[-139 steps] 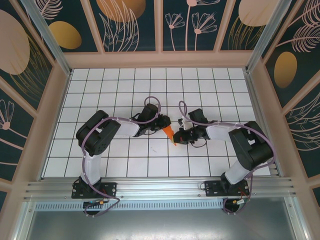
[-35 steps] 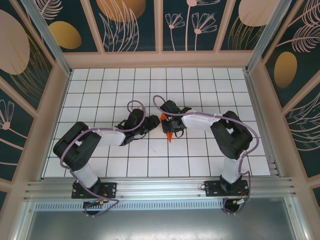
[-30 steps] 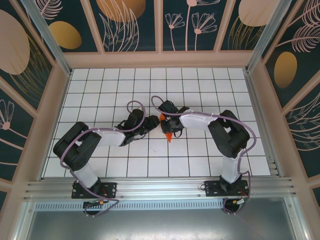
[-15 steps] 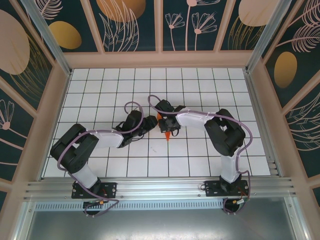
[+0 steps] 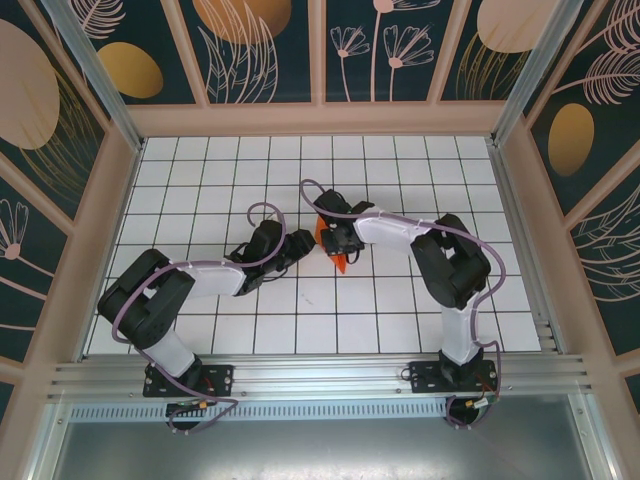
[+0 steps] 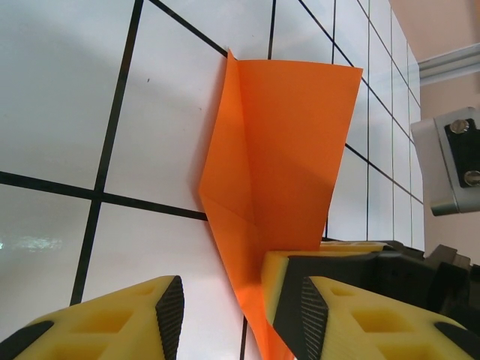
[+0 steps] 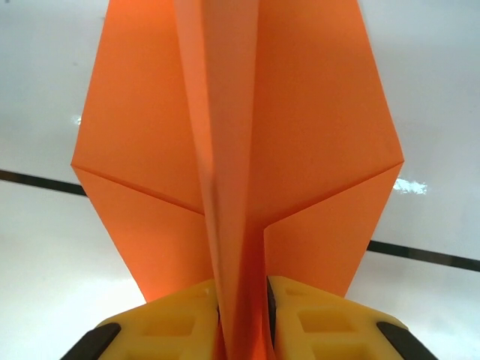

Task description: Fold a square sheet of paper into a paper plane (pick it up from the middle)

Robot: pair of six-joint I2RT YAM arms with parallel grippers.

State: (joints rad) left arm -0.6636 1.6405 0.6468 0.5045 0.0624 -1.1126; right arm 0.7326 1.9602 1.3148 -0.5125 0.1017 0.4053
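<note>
paper plane (image 5: 340, 260), one, bright orange and folded to a narrow pointed dart, sits at the middle of the white gridded bench (image 5: 200, 180), well away from all four edges. two robot arms reach to it from the near edge: the left arm (image 5: 200, 275) stretched low from the left, the right arm (image 5: 400, 228) bent over from the right. their tips meet at the plane, just beside each other.

right wrist view: the right jaws are part open around the plane's raised centre fold, two yellow fingers (image 7: 315, 322) on either side of the ridge. one wing flap spreads to each side, two in all, each with a slanting crease.

left wrist view: the left jaws stand released, two yellow fingers (image 6: 112, 330) apart with bare white tile between them. the plane's narrow end runs just beside the inner face of the right-hand finger; whether it touches cannot be told. the wide end points away from the fingers, past a black grid line. one grey block with two screws (image 6: 454, 157) shows at the right.
</note>
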